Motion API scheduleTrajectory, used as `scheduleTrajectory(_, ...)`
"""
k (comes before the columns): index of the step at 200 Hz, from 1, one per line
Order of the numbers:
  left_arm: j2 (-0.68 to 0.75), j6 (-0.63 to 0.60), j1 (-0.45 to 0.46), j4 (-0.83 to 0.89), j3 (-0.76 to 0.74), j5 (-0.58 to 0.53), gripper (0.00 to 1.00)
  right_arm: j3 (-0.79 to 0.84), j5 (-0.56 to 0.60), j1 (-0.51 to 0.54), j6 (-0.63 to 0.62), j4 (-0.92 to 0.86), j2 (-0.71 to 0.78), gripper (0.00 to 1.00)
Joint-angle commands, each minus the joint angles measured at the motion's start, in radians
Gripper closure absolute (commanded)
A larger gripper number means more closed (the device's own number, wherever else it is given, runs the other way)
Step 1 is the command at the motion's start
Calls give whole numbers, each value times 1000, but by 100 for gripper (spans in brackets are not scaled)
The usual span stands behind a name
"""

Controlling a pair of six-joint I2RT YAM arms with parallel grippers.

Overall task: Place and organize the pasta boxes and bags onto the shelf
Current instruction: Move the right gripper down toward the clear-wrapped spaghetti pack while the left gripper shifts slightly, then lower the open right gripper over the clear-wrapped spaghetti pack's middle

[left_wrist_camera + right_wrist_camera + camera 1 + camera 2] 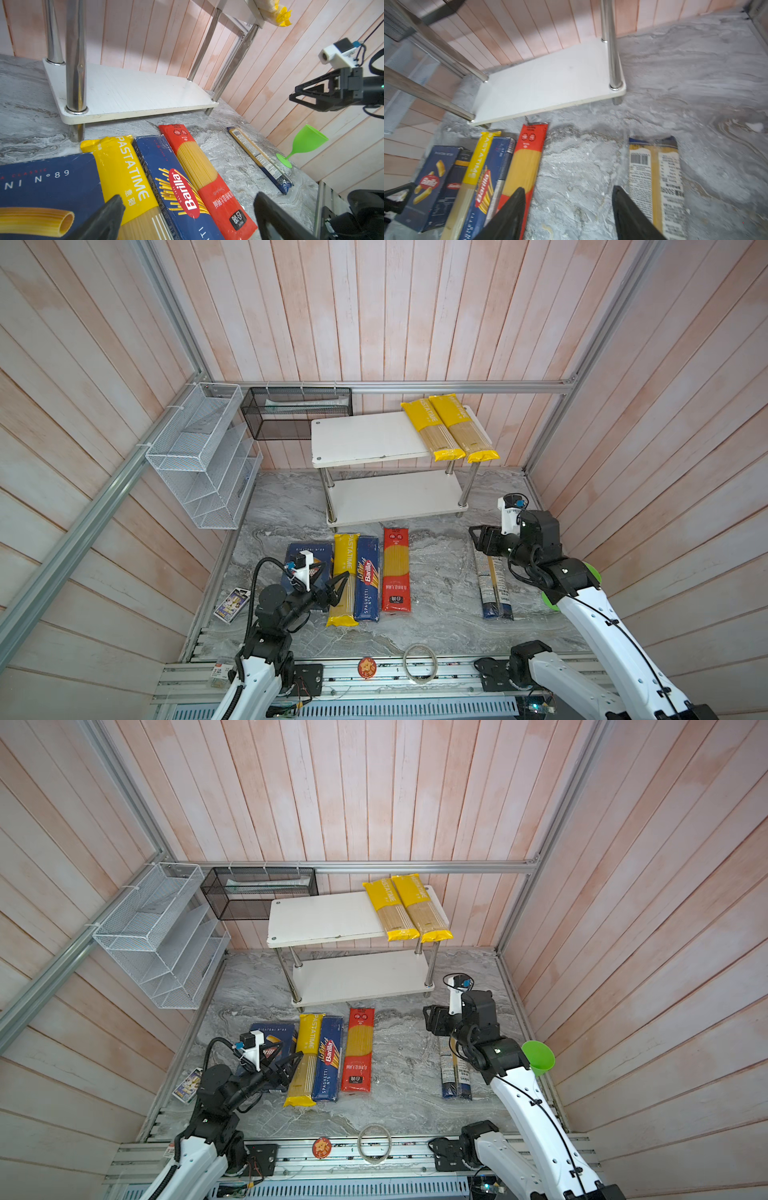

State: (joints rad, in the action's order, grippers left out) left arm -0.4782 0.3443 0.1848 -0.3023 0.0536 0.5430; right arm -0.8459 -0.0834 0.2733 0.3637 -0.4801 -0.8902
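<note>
Right gripper [568, 188]: jaws apart, empty, hovering over shelf-side end of clear blue-ended spaghetti bag [656, 176]. Bag flat on marble tabletop [436, 572], long axis pointing toward shelf [374, 439]. Sits just beside one fingertip, not between jaws. Sideways shift judged necessary. Left gripper [338, 585] parted, empty, well apart.

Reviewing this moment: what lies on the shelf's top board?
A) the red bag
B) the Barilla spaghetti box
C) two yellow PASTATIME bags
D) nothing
C: both top views show two yellow PASTATIME bags lying side by side on the shelf, at the right end of its top board, with their near ends overhanging the front edge.
</note>
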Motion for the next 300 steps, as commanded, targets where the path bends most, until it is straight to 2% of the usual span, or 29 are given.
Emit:
scheduleTrajectory(1, -5, -15, 15, -35, -2, 21, 0, 61, 141, -1, 33, -15, 34, 32)
scheduleTrajectory(34, -3, -22, 32, -29, -3, -4, 0, 158, 227, -2, 41, 20, 22, 26)
scheduleTrajectory(45, -8, -31, 44, -29, -1, -15, 0, 175, 247, -2, 45, 18, 8, 21)
scheduleTrajectory(86, -62, -94, 159, -21, 26, -96, 0, 239, 292, -26, 100, 57, -9, 12)
scheduleTrajectory(128, -153, -123, 214, -26, 57, -108, 0, 264, 165, -80, 139, 152, -87, 11)
scheduleTrajectory(172, -145, -129, 232, -23, 56, -124, 0, 296, 199, -93, 160, 176, -173, 9)
scheduleTrajectory(229, -147, -131, 236, -21, 58, -123, 0, 359, 150, -132, 170, 243, -198, 9)
scheduleTrajectory(300, -143, -128, 238, -18, 58, -131, 0, 389, 3, -135, 170, 226, -210, 7)
